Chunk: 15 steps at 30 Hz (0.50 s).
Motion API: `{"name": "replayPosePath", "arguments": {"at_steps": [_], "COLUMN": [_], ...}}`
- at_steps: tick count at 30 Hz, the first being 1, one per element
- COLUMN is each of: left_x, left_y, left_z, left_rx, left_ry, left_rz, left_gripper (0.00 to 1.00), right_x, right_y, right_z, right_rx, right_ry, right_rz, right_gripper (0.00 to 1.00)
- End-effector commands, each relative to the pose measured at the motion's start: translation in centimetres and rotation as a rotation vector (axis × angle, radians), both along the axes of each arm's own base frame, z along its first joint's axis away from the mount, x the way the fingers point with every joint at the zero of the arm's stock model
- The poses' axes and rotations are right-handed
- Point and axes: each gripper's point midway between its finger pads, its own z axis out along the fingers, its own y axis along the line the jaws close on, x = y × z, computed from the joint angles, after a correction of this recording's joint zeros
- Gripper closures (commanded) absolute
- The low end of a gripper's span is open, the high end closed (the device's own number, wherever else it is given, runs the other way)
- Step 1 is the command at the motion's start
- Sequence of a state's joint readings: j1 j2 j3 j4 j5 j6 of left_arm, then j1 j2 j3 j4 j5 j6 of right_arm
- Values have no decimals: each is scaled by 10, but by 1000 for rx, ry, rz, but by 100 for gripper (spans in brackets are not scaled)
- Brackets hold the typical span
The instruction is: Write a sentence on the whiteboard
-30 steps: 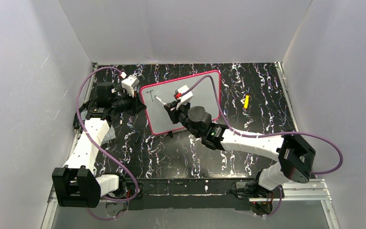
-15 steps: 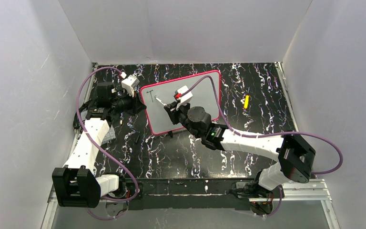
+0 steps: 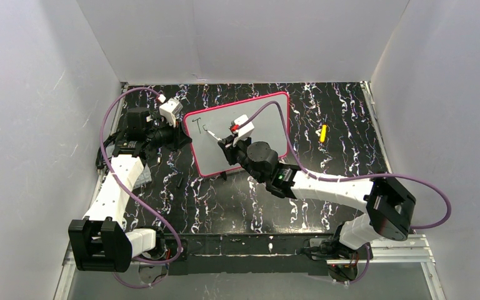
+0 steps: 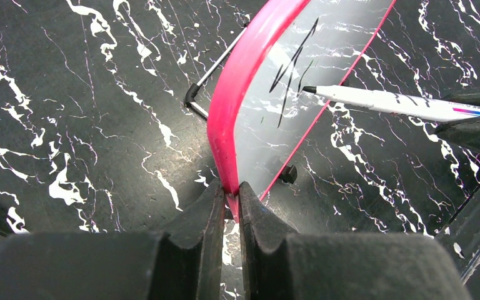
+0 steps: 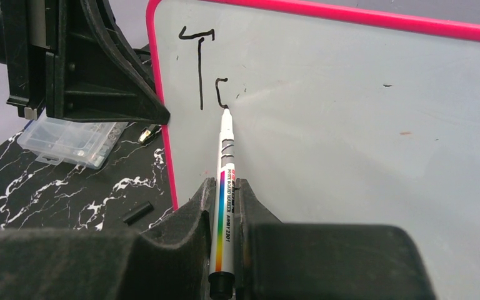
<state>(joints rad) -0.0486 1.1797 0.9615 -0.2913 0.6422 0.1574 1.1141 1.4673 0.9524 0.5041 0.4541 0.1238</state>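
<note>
Whiteboard (image 3: 207,156): stands propped on its lower edge on the black marbled table (image 3: 325,175), between your two grippers, with its face turned toward your right arm.

Left gripper (image 4: 230,190): at the whiteboard's left edge. The jaws are pinched tight on the pink frame below the upper corner and steady it (only a sliver of frame shows between the fingers).

Right gripper (image 5: 224,184): in front of the whiteboard's face. It is clamped on a white marker (image 5: 226,181) about halfway down the barrel, with the nib pointing at the board.

Marker tip: touching the whiteboard's surface near its upper left corner, at the bottom of the newest stroke.

Sentence (image 5: 200,69): in black, in the whiteboard's upper left corner. You have a finished "T" and, just right of it, a small hook like the left half of a round letter. The rest of the face is unwritten apart from a couple of faint specks.

Wire leg (image 4: 215,72): behind the whiteboard, angled down to the table.

Black foot (image 4: 289,174): on the whiteboard's lower edge.

Clear plastic box (image 5: 69,140): on the table off the whiteboard's left side, beyond your left gripper.

Small black cap (image 5: 136,212): lying loose just left of the whiteboard's lower left corner.

Yellow object (image 3: 323,132): well apart from the whiteboard, to its right (too small to name).
</note>
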Motion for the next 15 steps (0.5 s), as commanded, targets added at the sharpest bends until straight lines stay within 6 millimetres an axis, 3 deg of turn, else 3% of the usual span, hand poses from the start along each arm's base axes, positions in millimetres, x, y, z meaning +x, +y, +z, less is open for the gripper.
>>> {"name": "replayPosePath", "arguments": {"at_steps": [1, 15], "left_x": [-11, -11], "left_y": [-2, -3], "left_z": [-1, -1], "left_rx": [7, 6], "left_ry": [7, 8], "left_rz": [-24, -25], "left_gripper": [100, 100], "right_x": [8, 9], "right_y": [-9, -6], "right_z": [35, 58], "right_rx": [64, 101], "right_ry": [-64, -104], "right_rz": [-57, -47], "right_gripper": [99, 99]}}
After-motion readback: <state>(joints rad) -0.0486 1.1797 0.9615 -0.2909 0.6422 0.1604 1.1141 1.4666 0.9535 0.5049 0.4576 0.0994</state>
